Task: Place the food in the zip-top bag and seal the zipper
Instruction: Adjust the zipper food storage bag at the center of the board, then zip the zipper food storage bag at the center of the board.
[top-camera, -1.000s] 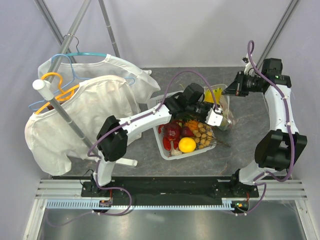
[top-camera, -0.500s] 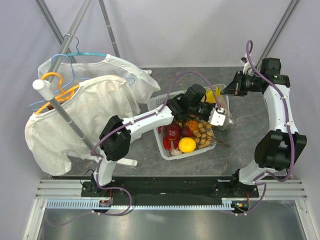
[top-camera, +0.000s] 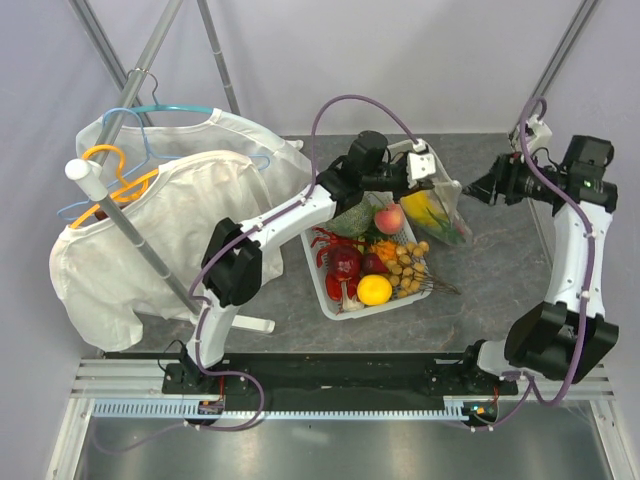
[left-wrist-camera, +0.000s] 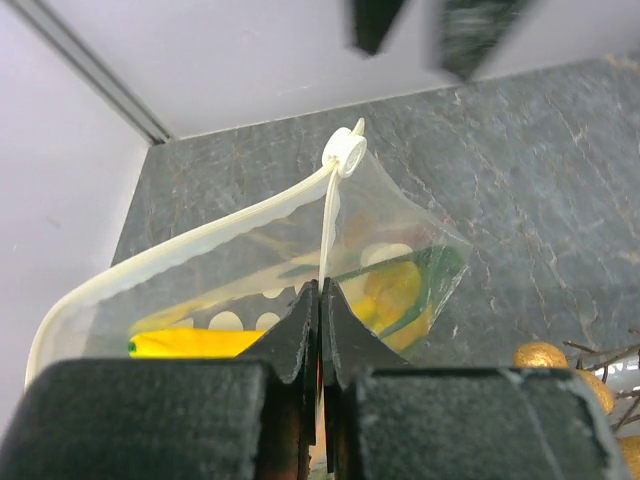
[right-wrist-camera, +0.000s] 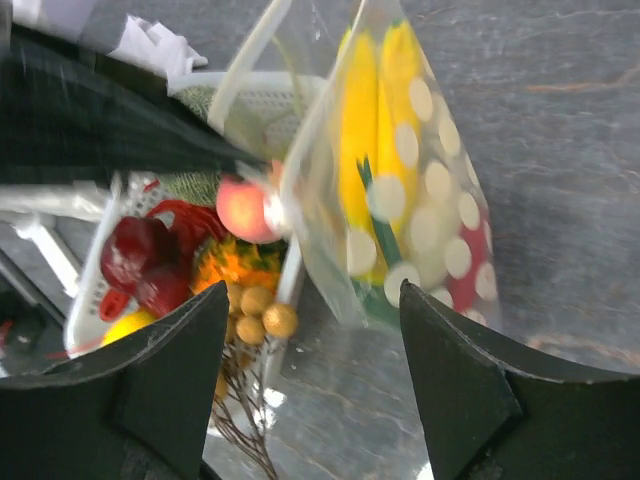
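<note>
No words, labels, brand names, numbers or signs can be read in any of the views. The only print in sight is the pattern of plain white dots on the zip-top bag (right-wrist-camera: 440, 200), and these form no letters or figures.
</note>
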